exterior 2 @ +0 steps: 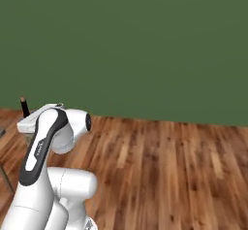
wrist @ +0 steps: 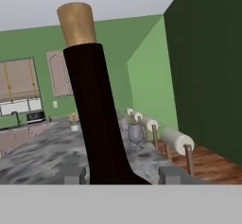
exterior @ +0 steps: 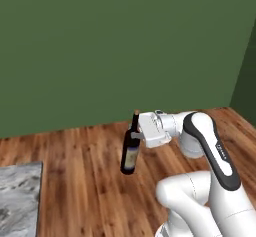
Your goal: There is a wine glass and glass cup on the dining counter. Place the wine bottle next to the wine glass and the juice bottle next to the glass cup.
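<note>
My gripper (exterior: 137, 134) is shut on the neck of the wine bottle (exterior: 130, 153), a dark bottle with a pale label that hangs upright in the air over the wooden floor. In the hand view the bottle's black neck and tan cork (wrist: 93, 114) rise between my fingertips (wrist: 74, 175). Behind it lies the marbled dining counter (wrist: 42, 154), with the wine glass (wrist: 136, 133) standing near its right edge. The tip of the wine bottle (exterior 2: 23, 106) pokes up behind my arm in the right base view. The juice bottle is out of view.
A corner of the marbled counter (exterior: 19, 201) lies low on the left, left of the held bottle. Several white-cushioned stools (wrist: 177, 142) line the counter's right side. A small object (wrist: 73, 120) stands far back on the counter. A dark green wall (exterior: 125, 51) faces me.
</note>
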Robot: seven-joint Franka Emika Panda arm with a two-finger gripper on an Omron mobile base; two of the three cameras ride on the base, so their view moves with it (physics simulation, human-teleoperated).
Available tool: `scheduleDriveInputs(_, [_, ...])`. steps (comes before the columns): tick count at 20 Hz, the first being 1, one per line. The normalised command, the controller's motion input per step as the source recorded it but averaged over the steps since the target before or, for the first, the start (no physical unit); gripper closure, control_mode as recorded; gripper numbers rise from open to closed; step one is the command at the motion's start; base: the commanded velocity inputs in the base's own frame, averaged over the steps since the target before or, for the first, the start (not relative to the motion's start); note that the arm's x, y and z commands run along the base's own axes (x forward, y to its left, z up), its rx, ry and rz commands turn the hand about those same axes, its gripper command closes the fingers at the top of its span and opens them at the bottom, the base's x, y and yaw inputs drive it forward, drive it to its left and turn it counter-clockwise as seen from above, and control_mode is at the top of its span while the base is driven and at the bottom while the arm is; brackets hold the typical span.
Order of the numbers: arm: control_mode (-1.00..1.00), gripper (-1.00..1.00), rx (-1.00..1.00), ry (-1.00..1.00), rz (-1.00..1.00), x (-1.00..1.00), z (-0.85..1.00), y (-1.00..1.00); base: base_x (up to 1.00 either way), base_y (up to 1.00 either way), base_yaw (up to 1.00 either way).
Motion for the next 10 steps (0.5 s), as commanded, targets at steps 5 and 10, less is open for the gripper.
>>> scheduleDriveInputs(5, [1.00, 1.00, 0.00, 0.00, 0.00, 0.00, 0.00, 0.00, 0.78, -0.10, 0.31])
scheduleDriveInputs(10, [1.00, 1.00, 0.00, 0.00, 0.00, 0.00, 0.00, 0.00, 0.75, -0.10, 0.36])
